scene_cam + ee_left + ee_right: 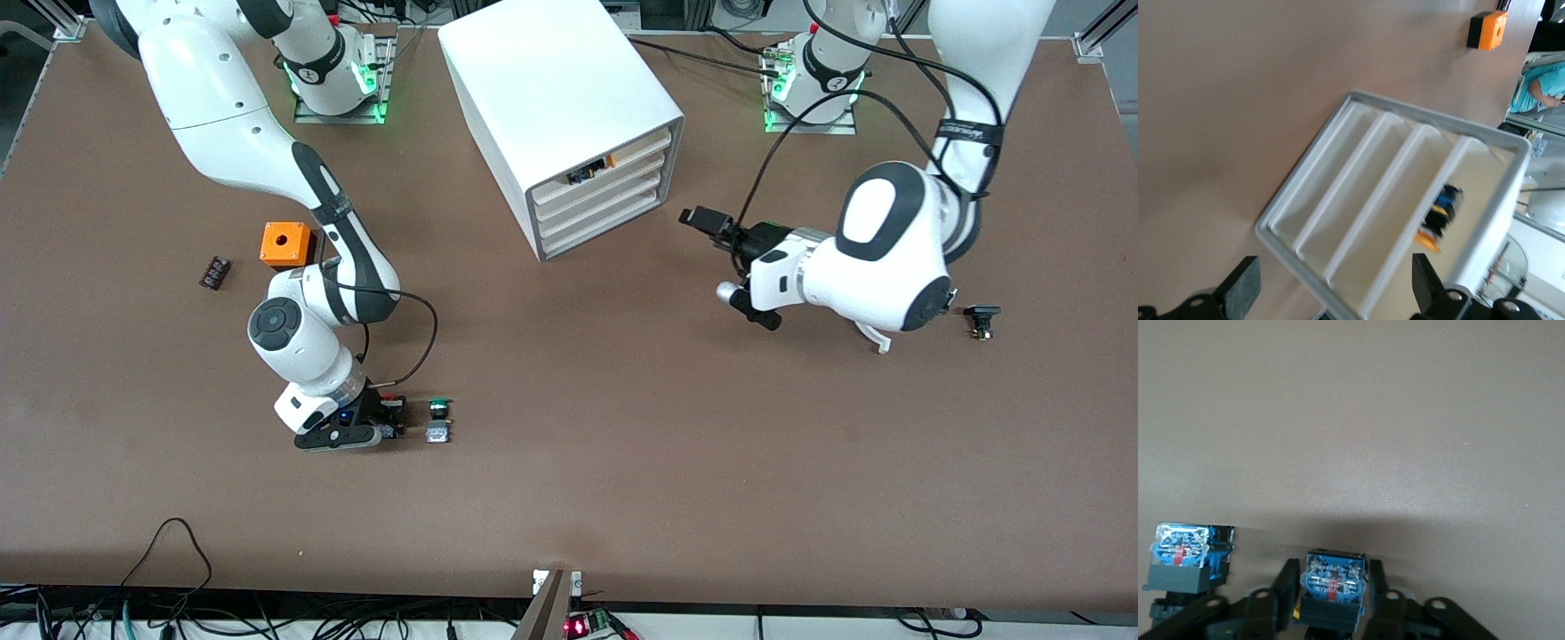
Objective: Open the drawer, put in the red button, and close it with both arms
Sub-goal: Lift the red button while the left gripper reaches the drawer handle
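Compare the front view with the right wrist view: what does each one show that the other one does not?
Only the front view shows the cabinet, its drawers all closed, the orange box and the left gripper open in front of the cabinet. Only the right wrist view shows the button clamped between the right gripper fingers. Both show the green button beside the right gripper, on the table.
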`<state>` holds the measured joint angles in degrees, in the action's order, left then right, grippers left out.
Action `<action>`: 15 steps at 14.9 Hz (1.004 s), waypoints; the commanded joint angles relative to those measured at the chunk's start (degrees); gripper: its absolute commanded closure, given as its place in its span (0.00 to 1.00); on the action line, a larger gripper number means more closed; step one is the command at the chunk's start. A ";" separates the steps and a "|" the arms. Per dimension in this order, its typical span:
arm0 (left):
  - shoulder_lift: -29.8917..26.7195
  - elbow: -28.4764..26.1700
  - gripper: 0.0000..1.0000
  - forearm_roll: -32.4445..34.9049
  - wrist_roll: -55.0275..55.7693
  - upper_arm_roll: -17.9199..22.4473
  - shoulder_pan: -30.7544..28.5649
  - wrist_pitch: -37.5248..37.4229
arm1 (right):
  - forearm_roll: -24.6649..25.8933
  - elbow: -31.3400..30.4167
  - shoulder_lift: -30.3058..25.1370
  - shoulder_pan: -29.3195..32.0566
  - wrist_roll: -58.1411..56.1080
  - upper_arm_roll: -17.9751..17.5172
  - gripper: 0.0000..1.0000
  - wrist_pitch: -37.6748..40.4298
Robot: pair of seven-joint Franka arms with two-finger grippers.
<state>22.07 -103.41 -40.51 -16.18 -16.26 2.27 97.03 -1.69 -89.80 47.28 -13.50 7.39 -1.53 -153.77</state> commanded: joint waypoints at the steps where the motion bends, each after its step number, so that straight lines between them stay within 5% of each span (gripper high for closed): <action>1: -3.00 -12.31 0.00 -6.39 -9.46 -1.31 -0.43 11.55 | -0.51 1.56 1.15 -0.12 0.08 -0.05 0.77 -0.21; 4: -3.00 -18.92 0.00 -20.28 -15.71 -5.88 -0.60 18.88 | -0.69 1.56 0.98 -0.12 0.25 -0.05 1.00 -0.04; 8: -2.47 -22.18 0.04 -24.61 -19.24 -7.90 -0.34 18.89 | -0.86 2.61 0.36 -0.03 0.25 -0.05 1.00 1.10; 15: -2.38 -23.77 0.27 -26.11 -19.51 -11.59 0.19 19.07 | -0.69 11.74 -0.08 -0.47 7.54 0.04 1.00 19.10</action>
<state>21.89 -125.12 -64.47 -34.02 -27.18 2.31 115.33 -2.00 -81.33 47.22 -13.67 12.62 -1.55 -139.50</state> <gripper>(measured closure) 0.220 0.595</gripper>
